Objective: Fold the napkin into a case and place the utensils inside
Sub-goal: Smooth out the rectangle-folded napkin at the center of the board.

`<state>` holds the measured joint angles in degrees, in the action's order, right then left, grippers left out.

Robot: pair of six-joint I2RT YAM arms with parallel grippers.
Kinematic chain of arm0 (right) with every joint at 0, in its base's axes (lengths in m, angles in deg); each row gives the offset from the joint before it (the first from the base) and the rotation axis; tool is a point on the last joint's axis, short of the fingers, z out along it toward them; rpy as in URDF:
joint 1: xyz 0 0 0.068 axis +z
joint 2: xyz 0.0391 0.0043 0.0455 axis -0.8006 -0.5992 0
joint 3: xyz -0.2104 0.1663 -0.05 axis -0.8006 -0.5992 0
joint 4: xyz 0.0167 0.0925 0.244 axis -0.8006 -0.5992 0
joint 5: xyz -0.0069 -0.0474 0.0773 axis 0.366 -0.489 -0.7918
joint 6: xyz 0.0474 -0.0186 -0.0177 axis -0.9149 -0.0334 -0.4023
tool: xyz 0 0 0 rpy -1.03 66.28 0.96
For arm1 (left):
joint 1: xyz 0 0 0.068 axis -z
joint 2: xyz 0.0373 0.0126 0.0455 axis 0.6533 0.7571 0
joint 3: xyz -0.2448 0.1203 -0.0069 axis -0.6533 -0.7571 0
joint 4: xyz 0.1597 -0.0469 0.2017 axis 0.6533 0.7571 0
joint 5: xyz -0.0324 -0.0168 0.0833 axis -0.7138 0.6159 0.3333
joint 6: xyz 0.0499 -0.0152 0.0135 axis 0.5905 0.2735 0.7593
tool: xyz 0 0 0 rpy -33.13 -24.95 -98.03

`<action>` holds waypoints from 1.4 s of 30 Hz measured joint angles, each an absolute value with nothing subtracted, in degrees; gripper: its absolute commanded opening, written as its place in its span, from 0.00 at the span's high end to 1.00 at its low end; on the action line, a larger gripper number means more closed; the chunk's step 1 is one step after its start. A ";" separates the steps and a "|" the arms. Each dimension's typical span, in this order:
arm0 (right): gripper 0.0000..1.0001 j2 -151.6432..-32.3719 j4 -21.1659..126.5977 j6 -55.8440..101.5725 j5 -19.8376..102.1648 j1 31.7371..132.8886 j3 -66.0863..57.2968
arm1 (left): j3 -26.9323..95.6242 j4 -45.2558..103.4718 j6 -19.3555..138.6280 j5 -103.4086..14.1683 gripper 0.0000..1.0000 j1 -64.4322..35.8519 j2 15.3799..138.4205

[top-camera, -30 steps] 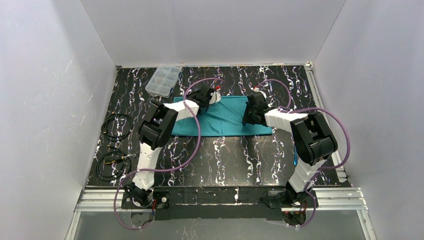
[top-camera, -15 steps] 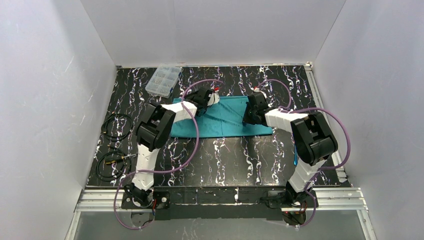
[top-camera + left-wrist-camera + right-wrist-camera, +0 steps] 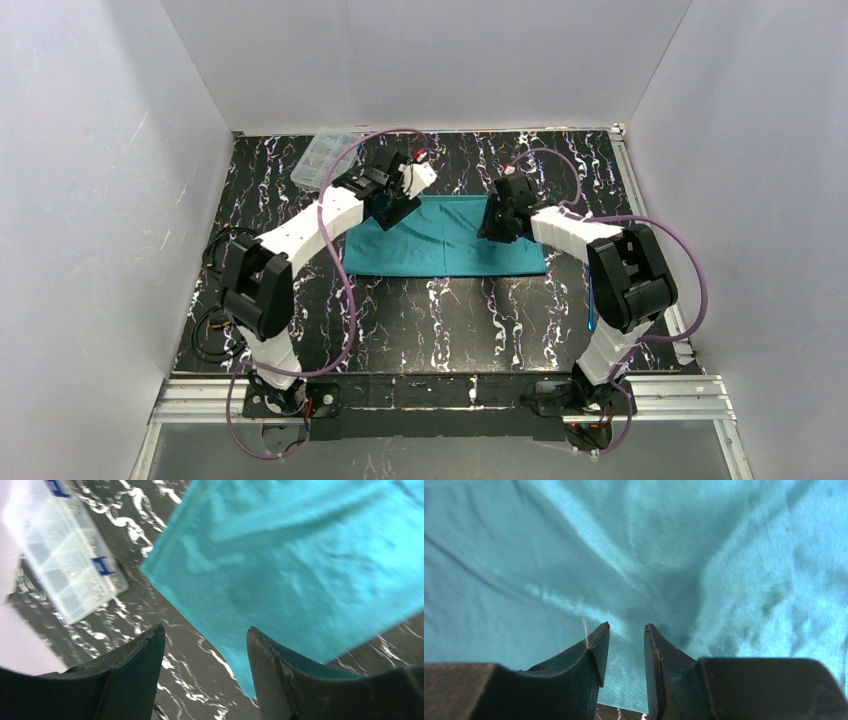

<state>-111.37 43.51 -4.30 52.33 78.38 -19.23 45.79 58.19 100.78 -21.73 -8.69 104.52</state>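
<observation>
The teal napkin (image 3: 445, 238) lies on the dark marbled table as a wide flat rectangle with some creases. My left gripper (image 3: 392, 208) hovers over its back left corner. In the left wrist view this gripper (image 3: 205, 631) is open and holds nothing, and the napkin's (image 3: 300, 560) edge runs past the right finger. My right gripper (image 3: 494, 222) is low over the napkin's right part. In the right wrist view its jaws (image 3: 627, 626) stand a little apart, empty, above the cloth (image 3: 634, 545). A thin bluish piece (image 3: 592, 318) shows by the right arm; I cannot tell whether it is the utensils.
A clear plastic compartment box (image 3: 318, 160) sits at the back left, also in the left wrist view (image 3: 65, 565). Two black cable coils (image 3: 232, 250) (image 3: 215, 330) lie along the left edge. White walls enclose the table on three sides.
The left arm has moved up, lifting its gripper off the napkin and opening it wider. The right gripper's jaws have parted and let go of the cloth.
</observation>
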 measured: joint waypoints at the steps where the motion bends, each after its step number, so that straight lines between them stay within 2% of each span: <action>1: 0.59 -111.37 43.05 -4.17 51.83 78.38 -18.14 | 45.38 59.57 100.01 -23.96 0.42 -8.69 103.23; 7: 0.63 -111.02 42.70 -3.16 47.77 78.00 -14.88 | 34.91 66.41 97.48 -34.99 0.50 -9.00 100.15; 12: 0.71 -110.82 40.95 -3.05 37.71 74.42 -14.93 | 30.86 71.66 95.95 -40.87 0.56 -12.54 103.05; 17: 0.74 -110.82 35.51 -1.04 27.53 70.92 -14.95 | 35.15 76.01 93.96 -49.18 0.58 -17.85 105.41; 23: 0.80 -110.96 27.79 3.92 18.11 72.37 -14.82 | 43.69 79.35 90.29 -60.50 0.59 -17.20 106.40; 31: 0.81 -116.97 23.82 5.76 13.54 76.23 -12.15 | 47.80 80.07 84.80 -70.05 0.60 -12.76 114.68; 37: 0.81 -119.94 23.31 5.71 12.55 76.93 -11.82 | 48.48 79.42 81.91 -71.95 0.63 -11.80 122.70; 42: 0.82 -121.75 23.31 5.69 12.58 76.93 -11.47 | 48.85 78.83 80.93 -72.54 0.64 -12.06 123.07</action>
<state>-121.75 23.31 5.69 12.58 76.93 -11.47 48.85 78.83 80.93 -72.54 -12.06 123.07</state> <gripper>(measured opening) 0.191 0.373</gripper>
